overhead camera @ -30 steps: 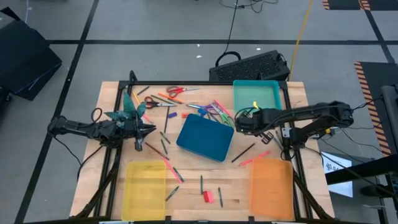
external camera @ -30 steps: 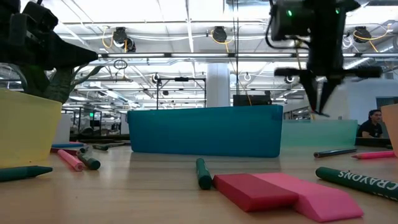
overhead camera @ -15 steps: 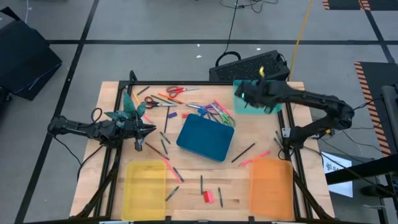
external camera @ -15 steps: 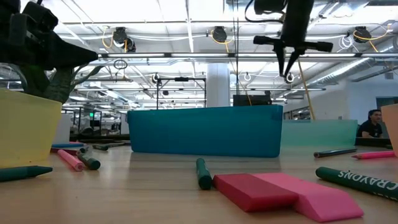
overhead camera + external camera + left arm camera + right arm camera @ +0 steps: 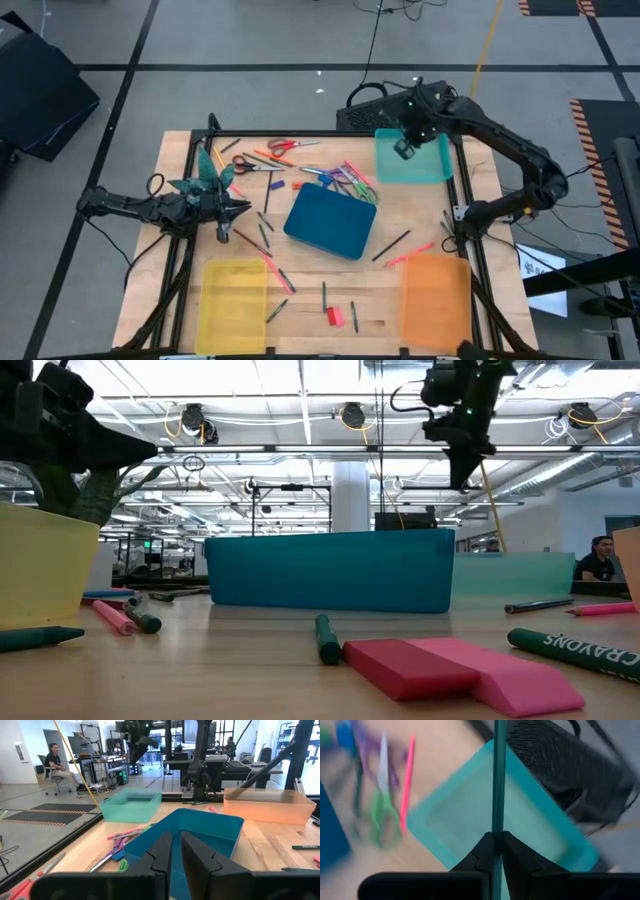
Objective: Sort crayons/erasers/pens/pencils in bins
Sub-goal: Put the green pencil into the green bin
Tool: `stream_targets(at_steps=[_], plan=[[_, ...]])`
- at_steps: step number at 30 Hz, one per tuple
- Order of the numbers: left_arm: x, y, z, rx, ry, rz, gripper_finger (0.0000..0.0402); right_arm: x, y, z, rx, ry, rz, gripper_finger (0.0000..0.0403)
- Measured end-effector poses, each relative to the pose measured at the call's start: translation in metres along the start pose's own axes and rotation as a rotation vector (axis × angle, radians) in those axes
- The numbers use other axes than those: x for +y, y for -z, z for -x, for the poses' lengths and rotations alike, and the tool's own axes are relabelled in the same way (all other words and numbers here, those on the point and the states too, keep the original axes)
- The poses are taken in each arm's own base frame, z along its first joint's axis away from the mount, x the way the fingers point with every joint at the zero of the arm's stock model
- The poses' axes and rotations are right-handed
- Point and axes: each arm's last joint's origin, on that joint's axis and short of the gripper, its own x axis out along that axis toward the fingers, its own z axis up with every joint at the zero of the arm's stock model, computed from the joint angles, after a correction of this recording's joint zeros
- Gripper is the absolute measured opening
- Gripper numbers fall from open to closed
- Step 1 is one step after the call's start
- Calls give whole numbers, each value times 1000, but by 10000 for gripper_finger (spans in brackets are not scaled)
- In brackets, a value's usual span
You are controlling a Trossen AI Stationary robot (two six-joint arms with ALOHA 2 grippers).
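Observation:
My right gripper (image 5: 404, 150) hangs over the translucent teal bin (image 5: 432, 165) at the table's far right, shut on a thin green stick (image 5: 497, 780). At the table's left edge my left gripper (image 5: 244, 210) waits, its fingers (image 5: 165, 847) shut with nothing between them. The dark blue bin (image 5: 330, 221) stands in the middle on the tabletop. The yellow bin (image 5: 233, 304) and the orange bin (image 5: 436, 300) sit at the near edge. A red eraser (image 5: 405, 664) and a pink eraser (image 5: 520, 682) lie flat between those two. My right gripper pinches the green stick between its two fingers partway along the stick. The stick lies crosswise to the fingers. It hangs clear above the teal bin (image 5: 465, 822), touching nothing else.
Loose pens, crayons and pencils (image 5: 345, 180) lie in a heap beyond the blue bin, with scissors (image 5: 282, 147) near the far edge. More sticks (image 5: 265, 235) lie scattered left of the blue bin and between the near bins. A black case with a handle lies beyond the table.
My right gripper has risen and swung from right of the blue bin toward the table's far edge, ending over the teal bin. It has stayed shut on the green stick, which is carried clear of the table.

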Motion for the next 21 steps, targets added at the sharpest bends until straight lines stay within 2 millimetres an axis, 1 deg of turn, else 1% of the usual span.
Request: stream_targets(at_steps=[2,4,7,10,12,16,18,21], plan=[[0,0,0,0,0,0,44,1,2,-8,59,-5,148,18],[0,0,0,0,0,0,44,3,7,-24,148,-30,253,18],[0,0,0,0,0,0,44,8,19,-50,291,-68,375,18],[0,0,0,0,0,0,44,11,35,-76,429,-37,454,18],[0,0,0,-1,0,0,44,11,45,-88,489,-4,474,18],[0,0,0,0,0,0,44,6,58,-106,490,30,428,18],[0,0,0,0,0,0,44,4,60,-112,474,78,402,19],[0,0,0,0,0,0,44,4,58,-117,424,115,386,29]])
